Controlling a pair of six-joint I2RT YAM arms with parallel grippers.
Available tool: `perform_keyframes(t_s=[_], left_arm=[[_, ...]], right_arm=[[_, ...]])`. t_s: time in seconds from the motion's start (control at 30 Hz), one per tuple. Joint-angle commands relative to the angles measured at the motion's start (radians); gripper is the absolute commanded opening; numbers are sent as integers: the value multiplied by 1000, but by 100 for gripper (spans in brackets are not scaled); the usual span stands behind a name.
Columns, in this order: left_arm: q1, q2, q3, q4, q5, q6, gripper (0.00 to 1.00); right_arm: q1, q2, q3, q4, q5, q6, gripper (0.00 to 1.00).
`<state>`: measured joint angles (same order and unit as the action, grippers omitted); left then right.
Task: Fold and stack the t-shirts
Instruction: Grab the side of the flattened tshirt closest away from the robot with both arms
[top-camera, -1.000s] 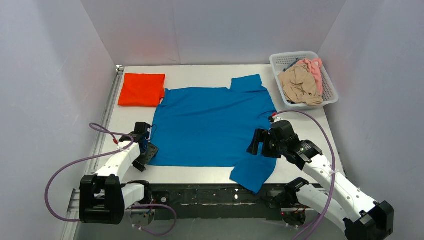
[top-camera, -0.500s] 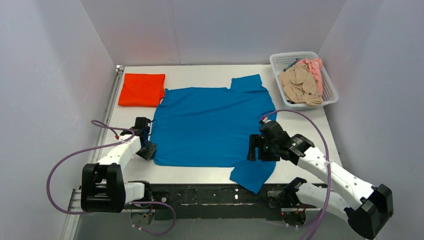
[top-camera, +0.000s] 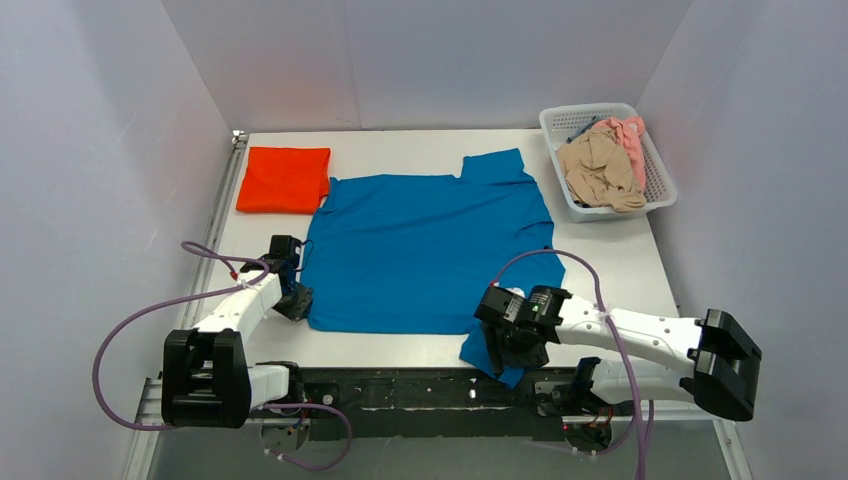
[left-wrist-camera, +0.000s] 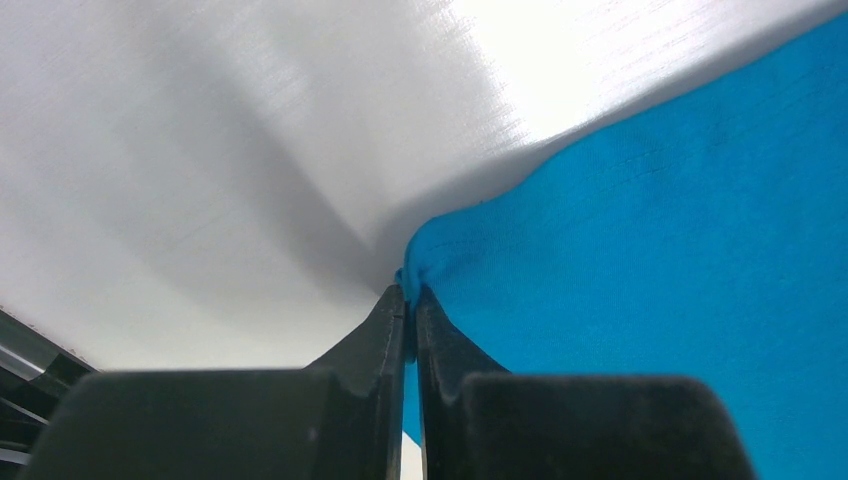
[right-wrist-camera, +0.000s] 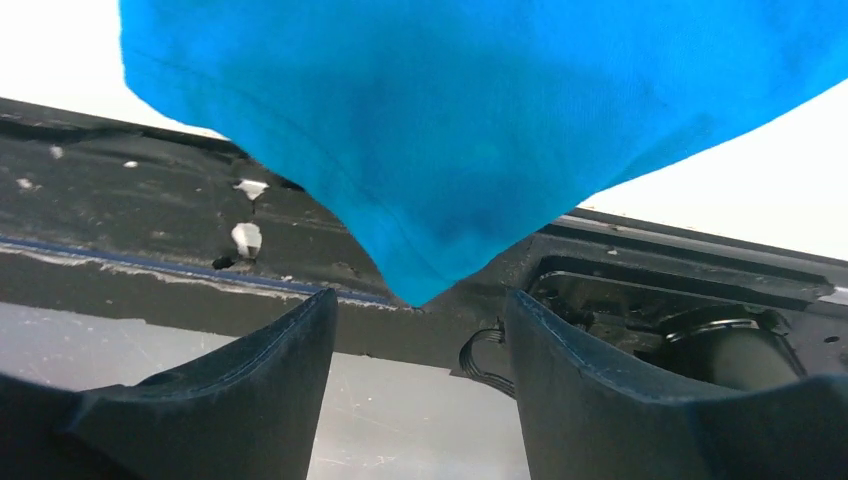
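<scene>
Bright blue cloth t-shirt (top-camera: 420, 250) flat on white table (top-camera: 620, 270), near sleeve (right-wrist-camera: 450, 150) hanging off the edge. Left gripper (left-wrist-camera: 408, 298) jaws pinched on hem corner; right gripper (right-wrist-camera: 418, 300) jaws wide around sleeve tip. Bite deeper before closing, else it slips.

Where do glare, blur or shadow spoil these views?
Left wrist: the table blows out at top right, a soft shadow falls beside the blue shirt, and the left gripper is blurred near the lens. Right wrist: the right gripper is dark and soft, the table behind overexposed. Top: even light, a faint red cast on the wall behind the orange shirt.
</scene>
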<state>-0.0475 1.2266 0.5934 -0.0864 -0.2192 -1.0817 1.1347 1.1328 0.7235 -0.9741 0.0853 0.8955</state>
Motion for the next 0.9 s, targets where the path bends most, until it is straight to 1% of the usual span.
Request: perform_keyframes(t_s=[0.0,0.17,0.27,0.33,0.37,0.4,0.43,0.5,0.53,0.73,0.8,0.87], left_arm=[[1,36,-53,-166,26,5,0],[1,27,-56,-171,21,5,0],[1,27,-52,-178,18,6,0],[1,28,-51,-180,18,7,0],[1,29,-51,-180,20,8,0],[1,29,-50,-182,21,8,0],[1,29,-49,-183,21,9,0],[1,31,-43,-194,24,15,0],[1,30,-34,-216,26,14,0],[1,-44,-4,-360,64,3,0],[1,-99,-21,-392,80,-2,0],[1,-151,-50,-420,86,-5,0]], right_arm=[[7,43,-30,82,-43,59,69],[7,118,-38,96,-60,65,64],[6,166,-48,91,-44,89,62],[5,199,-51,86,-30,107,57],[5,213,-49,76,-19,119,53],[5,224,-49,64,-8,130,45],[5,232,-47,51,-1,137,34],[6,239,-29,14,12,142,3],[6,234,-12,-18,19,142,1],[5,175,120,-277,50,68,1],[5,150,145,-353,-2,34,1],[5,110,146,-391,-66,11,1]])
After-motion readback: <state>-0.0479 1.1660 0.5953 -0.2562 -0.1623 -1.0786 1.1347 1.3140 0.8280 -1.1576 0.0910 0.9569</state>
